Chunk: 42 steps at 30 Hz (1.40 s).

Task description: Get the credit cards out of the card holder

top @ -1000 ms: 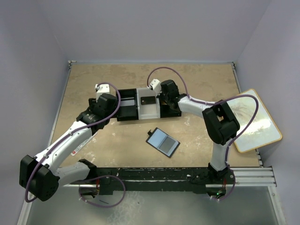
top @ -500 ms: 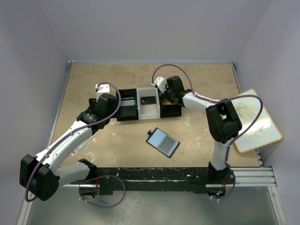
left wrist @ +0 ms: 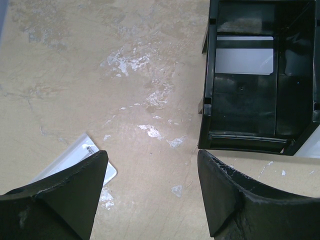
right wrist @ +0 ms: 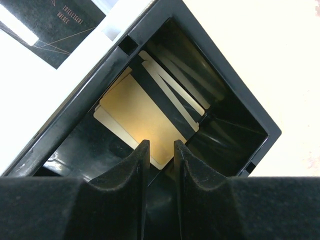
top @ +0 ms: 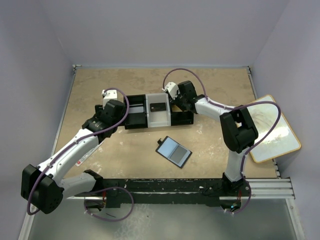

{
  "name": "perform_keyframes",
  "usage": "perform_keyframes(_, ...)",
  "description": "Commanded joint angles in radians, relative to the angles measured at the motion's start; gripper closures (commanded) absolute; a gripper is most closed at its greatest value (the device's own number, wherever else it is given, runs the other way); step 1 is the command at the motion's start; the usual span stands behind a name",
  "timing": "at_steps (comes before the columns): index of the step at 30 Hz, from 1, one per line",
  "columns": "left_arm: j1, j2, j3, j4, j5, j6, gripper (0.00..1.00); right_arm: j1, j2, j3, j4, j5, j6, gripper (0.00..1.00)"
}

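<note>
The card holder (top: 173, 151) lies open on the table in front of the tray, its pale-blue sleeves facing up, and neither gripper touches it. Gold credit cards (right wrist: 145, 117) lie overlapped in the black right compartment of the tray (top: 183, 118). Just above them my right gripper (right wrist: 161, 145) hovers, open by a narrow gap with nothing between its fingers. A dark card (top: 159, 106) lies in the white middle compartment. My left gripper (left wrist: 152, 160) is open and empty over bare table left of the tray.
A white printed packet (left wrist: 75, 160) lies under my left finger. The tray's left compartment (left wrist: 245, 100) holds a pale card (left wrist: 246, 60). A wood-edged board (top: 272, 127) juts over the table's right edge.
My right gripper has opened from shut and pulled back a little toward the far side of the tray's right compartment. The left arm has not moved.
</note>
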Motion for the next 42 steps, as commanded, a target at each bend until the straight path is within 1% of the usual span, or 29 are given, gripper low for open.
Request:
perform_keyframes(1,0.007,0.003,0.011,0.014,-0.002,0.009,0.30,-0.005,-0.059,0.019,-0.012,0.012,0.103,0.70)
perform_keyframes(3,0.007,0.005,0.011,0.014,-0.001,0.009,0.31,-0.005,-0.079,0.022,-0.009,-0.017,0.183,0.70)
perform_keyframes(5,0.007,0.004,0.011,0.015,-0.001,0.009,0.31,-0.006,-0.093,0.027,-0.008,-0.039,0.286,0.74)
perform_keyframes(8,0.007,0.004,0.011,0.014,-0.004,0.009,0.31,-0.006,-0.093,0.040,-0.046,-0.090,0.463,0.86)
perform_keyframes(10,0.007,0.006,0.011,0.015,-0.004,0.009,0.31,-0.006,-0.086,0.031,-0.059,-0.122,0.547,0.90)
perform_keyframes(14,0.007,0.011,0.011,0.017,0.001,0.011,0.31,-0.004,-0.065,0.000,-0.034,-0.092,0.693,1.00)
perform_keyframes(16,0.007,0.012,0.011,0.016,0.002,0.011,0.31,-0.003,-0.054,-0.018,-0.027,-0.070,0.741,1.00)
perform_keyframes(22,0.007,0.017,0.011,0.017,0.003,0.012,0.31,-0.002,-0.018,-0.013,-0.037,-0.015,0.773,1.00)
perform_keyframes(26,0.007,0.019,0.011,0.017,0.005,0.012,0.31,0.000,-0.005,-0.006,-0.062,0.062,0.793,1.00)
perform_keyframes(33,0.007,0.022,0.013,0.017,0.011,0.016,0.31,0.003,0.035,-0.002,-0.063,0.087,0.812,1.00)
perform_keyframes(42,0.007,0.025,0.011,0.020,0.017,0.016,0.30,0.011,0.086,0.059,-0.086,0.198,0.861,1.00)
